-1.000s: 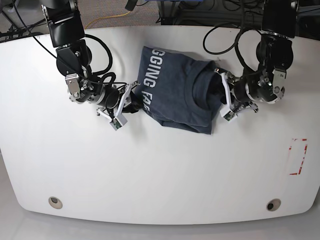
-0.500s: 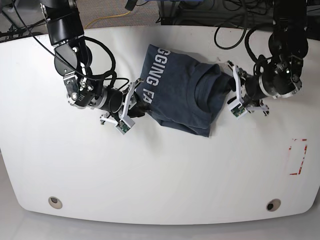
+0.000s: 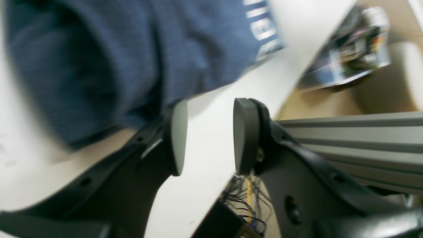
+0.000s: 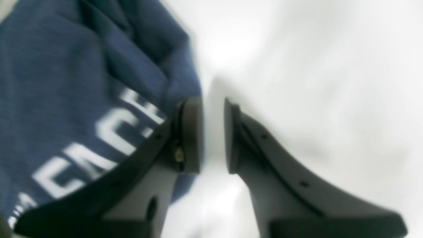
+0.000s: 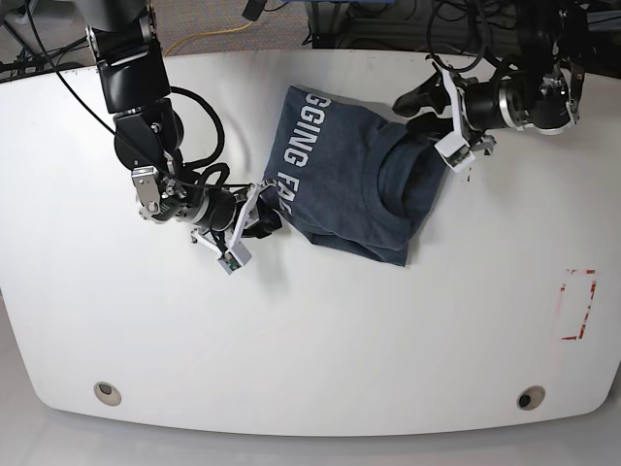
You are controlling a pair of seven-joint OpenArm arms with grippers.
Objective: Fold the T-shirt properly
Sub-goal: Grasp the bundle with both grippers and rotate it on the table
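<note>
On the white counter (image 5: 310, 330) the left pincer (image 3: 208, 132), released and empty, has swung to one o'clock off the half-folded T-shirt (image 5: 349, 184), while the right pincer (image 4: 213, 135), jaws parted, stays at its nine o'clock edge.

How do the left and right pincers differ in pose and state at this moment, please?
The left pincer has the wider gap; the right pincer shows a narrow one. The left hangs by the T-shirt at its collar side, near the table edge; the right sits against its lettered edge. Both are empty.
</note>
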